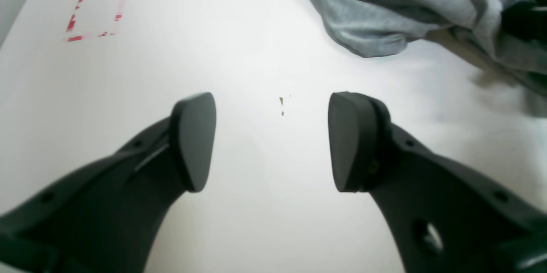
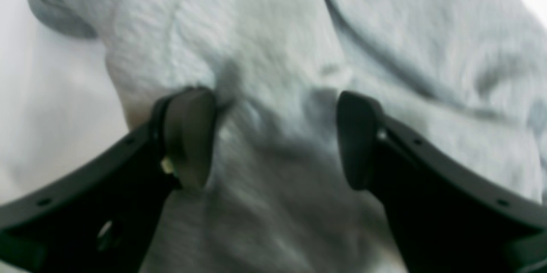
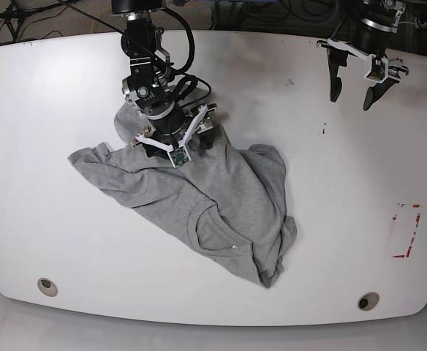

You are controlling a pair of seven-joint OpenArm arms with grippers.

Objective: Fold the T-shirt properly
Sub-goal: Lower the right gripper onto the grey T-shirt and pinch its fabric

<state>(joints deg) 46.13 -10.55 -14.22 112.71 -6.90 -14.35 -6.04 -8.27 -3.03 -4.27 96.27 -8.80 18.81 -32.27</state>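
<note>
**White surface, one crumpled T-shirt, two tools released**

Surface (image 3: 53, 88): white, rounded corners, cables behind its far edge; a red-dashed rectangle (image 3: 405, 231) is marked near the edge on the left arm's side.

T-shirt (image 3: 221, 197): heather grey, lying rumpled rather than flat on the right arm's half of the surface. Its long axis runs diagonally, from a bunched end under the right arm at the far side to a folded-over corner toward the near edge. The ribbed neckline (image 3: 202, 234) opens toward the near side. No lettering shows.

Right tool (image 2: 273, 136): pads spread apart, straddling a ridge of grey cloth directly below it, grasping nothing yet; whether the pads touch the fabric cannot be told.

Left tool (image 1: 273, 140): pads spread, empty, over bare surface, well apart from the shirt, which lies off to its side.

Judgement: the right arm is far nearer; the shirt still needs spreading flat before any fold.
</note>
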